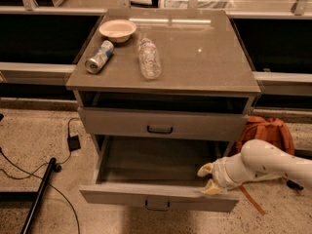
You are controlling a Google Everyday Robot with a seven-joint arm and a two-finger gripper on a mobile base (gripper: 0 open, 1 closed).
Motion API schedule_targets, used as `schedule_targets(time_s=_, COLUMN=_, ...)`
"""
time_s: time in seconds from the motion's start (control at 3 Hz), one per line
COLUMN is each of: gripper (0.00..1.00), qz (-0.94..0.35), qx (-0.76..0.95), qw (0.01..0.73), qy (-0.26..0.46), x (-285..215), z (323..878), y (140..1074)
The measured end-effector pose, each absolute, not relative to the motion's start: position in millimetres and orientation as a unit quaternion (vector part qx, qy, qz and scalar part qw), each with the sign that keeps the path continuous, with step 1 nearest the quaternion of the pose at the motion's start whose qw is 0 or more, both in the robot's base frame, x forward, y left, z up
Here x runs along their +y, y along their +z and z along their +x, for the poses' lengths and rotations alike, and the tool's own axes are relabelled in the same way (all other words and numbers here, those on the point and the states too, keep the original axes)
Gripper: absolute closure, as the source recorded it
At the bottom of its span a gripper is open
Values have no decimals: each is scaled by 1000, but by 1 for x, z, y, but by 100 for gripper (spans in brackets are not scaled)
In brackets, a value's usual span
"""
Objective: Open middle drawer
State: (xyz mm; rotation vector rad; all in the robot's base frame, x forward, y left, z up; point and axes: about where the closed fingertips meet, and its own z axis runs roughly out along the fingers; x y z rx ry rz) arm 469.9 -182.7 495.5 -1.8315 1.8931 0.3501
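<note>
Standing pulled well out, the wide grey-beige middle drawer (146,165) looked all but open, the robot's white hand (209,179), fingers apart, at its front rim.

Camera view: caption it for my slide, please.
Tool at the right front edge of the pulled-out middle drawer; bowl, can and bottle sit on the cabinet top.

- The surface (204,57) looked smooth and faintly glossy to me.
- The bottle (149,58) was clear plastic, and the can (99,56) was shiny metal.
- The claw (207,179), at the matt grey middle drawer's (117,195) front right corner, looked like pale matt plastic.
- The backpack (265,133) was orange cloth.
</note>
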Motion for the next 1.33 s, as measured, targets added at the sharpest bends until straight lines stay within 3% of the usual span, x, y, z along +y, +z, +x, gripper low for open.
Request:
schedule_targets(time_s=0.67, gripper=93, qz=-650, qx=710, qw=228, qy=143, x=-174, z=503, y=460)
schedule_targets(time_s=1.0, gripper=100, qz=-643, qx=722, qw=211, qy=144, x=-174, z=506, y=418)
schedule_targets(time_s=1.33, gripper=100, qz=-644, qx=724, qw=201, qy=146, x=-172, z=506, y=399)
